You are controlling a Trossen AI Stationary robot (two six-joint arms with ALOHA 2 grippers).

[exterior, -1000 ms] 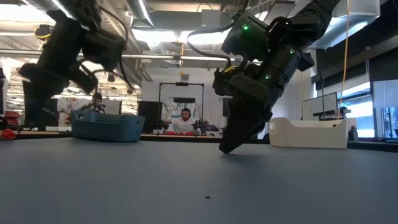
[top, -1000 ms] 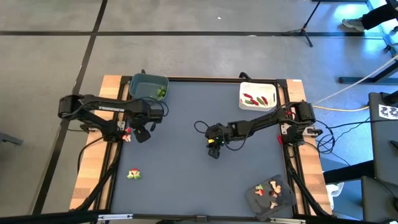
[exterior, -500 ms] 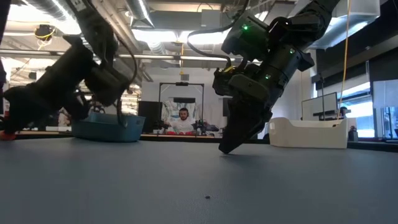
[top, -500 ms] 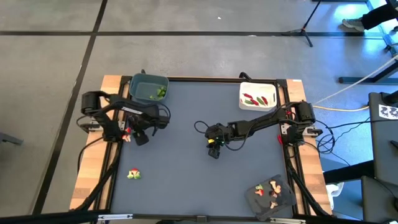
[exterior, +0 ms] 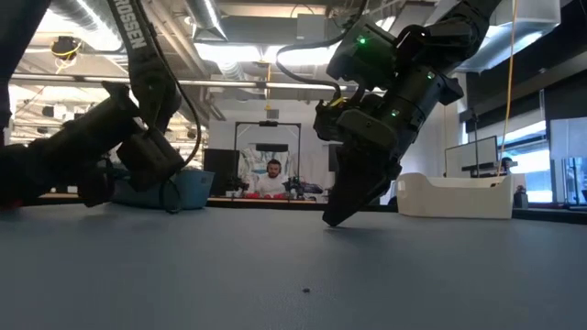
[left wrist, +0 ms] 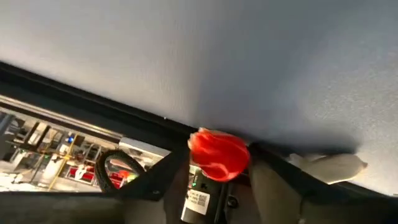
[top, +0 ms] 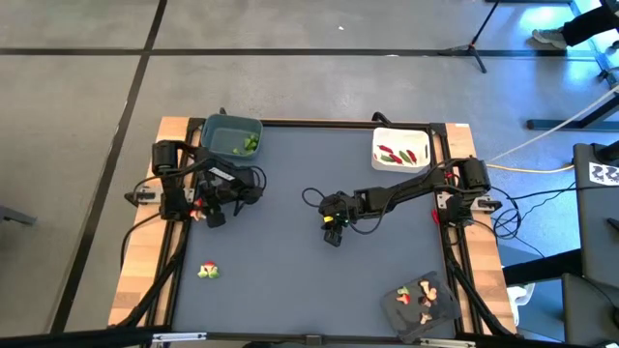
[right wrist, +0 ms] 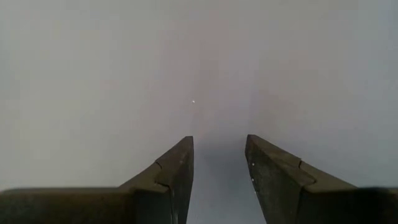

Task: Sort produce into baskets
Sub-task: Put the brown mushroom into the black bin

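A small red produce piece point(top: 197, 205) lies at the table's left edge, with a pale tan piece point(left wrist: 328, 167) beside it. My left gripper point(top: 209, 216) is low over them and open. In the left wrist view its fingers stand on either side of the red piece point(left wrist: 217, 154). My right gripper point(top: 334, 235) points down at bare table near the middle, open and empty point(right wrist: 219, 163). A green and red piece point(top: 207, 272) lies loose at the near left. My left gripper's fingers stand close on either side of the red piece point(left wrist: 217, 154), which rests on the table at its left edge. I cannot tell whether they touch it.
The blue-grey tub point(top: 221, 126) with green pieces stands at the far left. The white tub point(top: 418, 138) with red and green pieces stands at the far right. The dark grey tray point(top: 395, 307) with tan pieces sits at the near right. A person sits in the room beyond point(exterior: 272, 176).
My left arm has folded back, and its gripper has come down and shifted a little toward the table's left edge, closing on the red piece. The red piece has stayed where it was.
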